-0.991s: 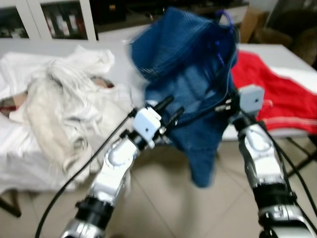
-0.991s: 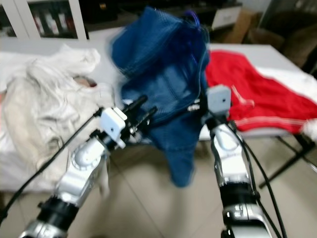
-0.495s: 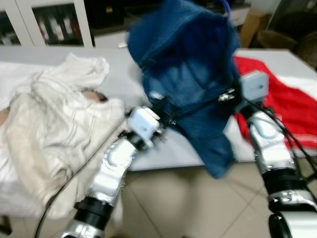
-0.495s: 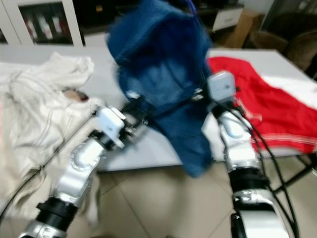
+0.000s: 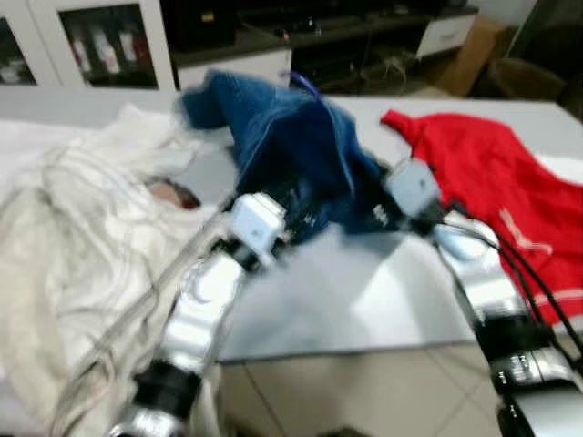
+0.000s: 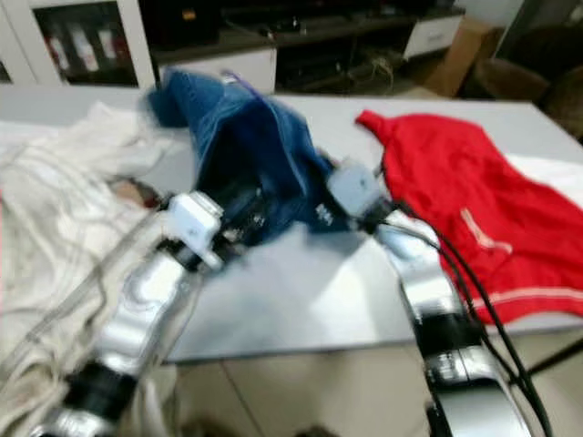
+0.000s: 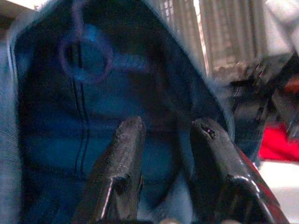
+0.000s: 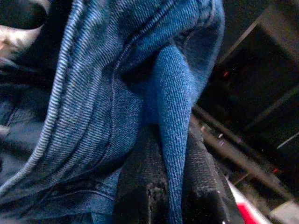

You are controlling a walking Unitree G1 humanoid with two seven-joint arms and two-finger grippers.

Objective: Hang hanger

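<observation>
right gripper (image 8: pixel 170 182) pinches a denim garment (image 5: pixel 291 146) fold; left gripper (image 7: pixel 163 140), parted, seems inside it, near a purple hanger hook (image 7: pixel 84 53).

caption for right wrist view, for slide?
Right gripper pinching a fold of the blue denim garment.

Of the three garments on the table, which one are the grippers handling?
The blue denim garment in the middle. The right gripper pinches a fold of it and the left gripper reaches inside it. The white garment and the red garment lie untouched on either side.
</observation>
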